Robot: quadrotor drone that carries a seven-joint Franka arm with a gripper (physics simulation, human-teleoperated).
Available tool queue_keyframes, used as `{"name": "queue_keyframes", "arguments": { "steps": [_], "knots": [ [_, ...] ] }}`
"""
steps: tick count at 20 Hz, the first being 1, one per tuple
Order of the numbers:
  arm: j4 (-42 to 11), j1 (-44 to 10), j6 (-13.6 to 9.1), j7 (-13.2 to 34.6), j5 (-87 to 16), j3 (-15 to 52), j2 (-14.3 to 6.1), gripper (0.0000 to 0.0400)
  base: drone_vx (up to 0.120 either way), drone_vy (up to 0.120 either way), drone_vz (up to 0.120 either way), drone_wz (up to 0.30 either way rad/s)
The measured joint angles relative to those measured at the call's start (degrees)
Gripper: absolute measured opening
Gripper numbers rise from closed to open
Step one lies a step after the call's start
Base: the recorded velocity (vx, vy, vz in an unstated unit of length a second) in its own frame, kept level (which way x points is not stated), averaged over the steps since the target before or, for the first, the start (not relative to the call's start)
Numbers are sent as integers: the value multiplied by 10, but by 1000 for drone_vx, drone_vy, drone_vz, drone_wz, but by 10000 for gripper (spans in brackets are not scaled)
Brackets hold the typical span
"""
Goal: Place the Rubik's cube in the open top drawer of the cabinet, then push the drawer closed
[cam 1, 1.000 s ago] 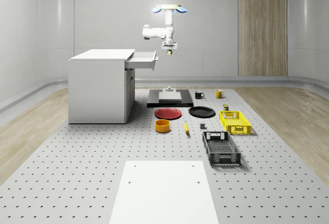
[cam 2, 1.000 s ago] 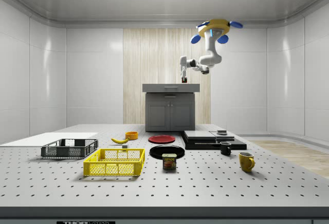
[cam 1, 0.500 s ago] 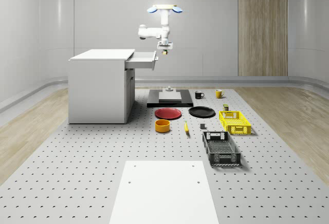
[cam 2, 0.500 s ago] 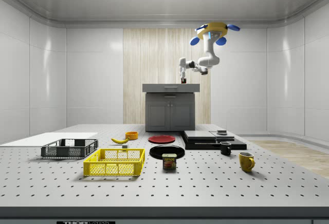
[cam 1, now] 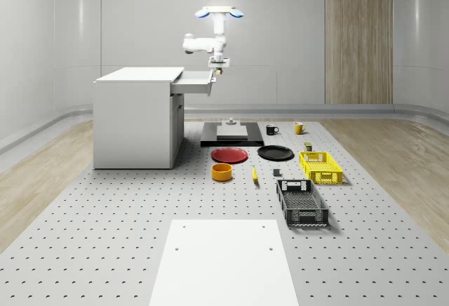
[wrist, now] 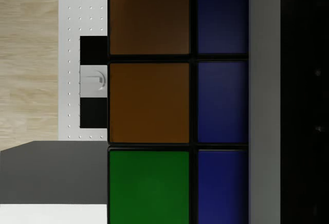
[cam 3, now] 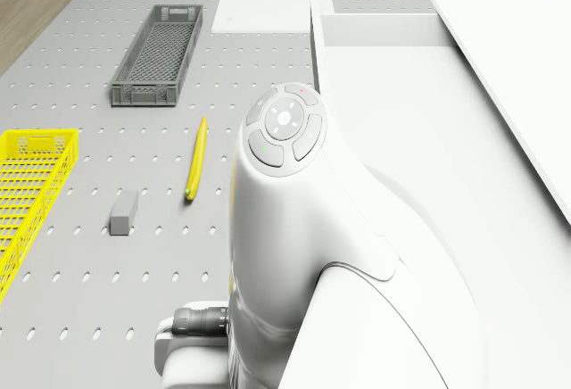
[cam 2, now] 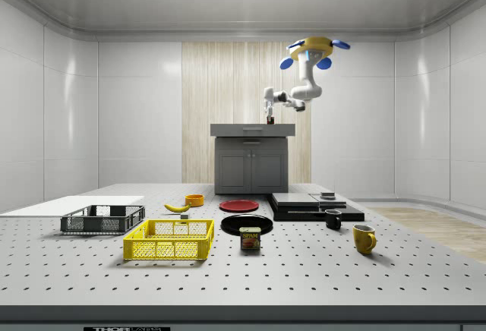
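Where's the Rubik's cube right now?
The Rubik's cube is held in the gripper, up in the air just above the front edge of the cabinet's open top drawer, under the hovering drone.

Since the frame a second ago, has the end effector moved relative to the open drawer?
Yes. In the whole-scene view the end effector, holding the Rubik's cube, has shifted toward that view's left, nearing the open drawer.

Drone [cam 1: 218, 12] hovers high in air, blue rotors level, above outer end of open top drawer [cam 1: 195, 80]. Arm [cam 1: 203, 41] hangs from drone belly, drops straight, then elbows out sideways toward whole-scene view's left. Wrist turns down. Claw [cam 1: 218, 68] points straight down, just above drawer's front edge. Claw closed on Rubik's cube [wrist: 177, 100]; cube sits tight against one finger [wrist: 264, 100] in wrist view.
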Motion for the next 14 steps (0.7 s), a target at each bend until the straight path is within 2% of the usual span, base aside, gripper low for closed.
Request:
{"name": "queue_keyframes", "arguments": {
  "steps": [2, 6, 14],
  "knots": [
    [0, 0, 0, 0, 0, 0, 0, 325, 0, -120, 20, 0],
    [0, 0, 1, 0, 0, 0, -1, 325, 0, -120, 110, 0],
    [0, 0, 2, 0, 1, 0, -2, 325, 0, -120, 0, 0]
  ]
}}
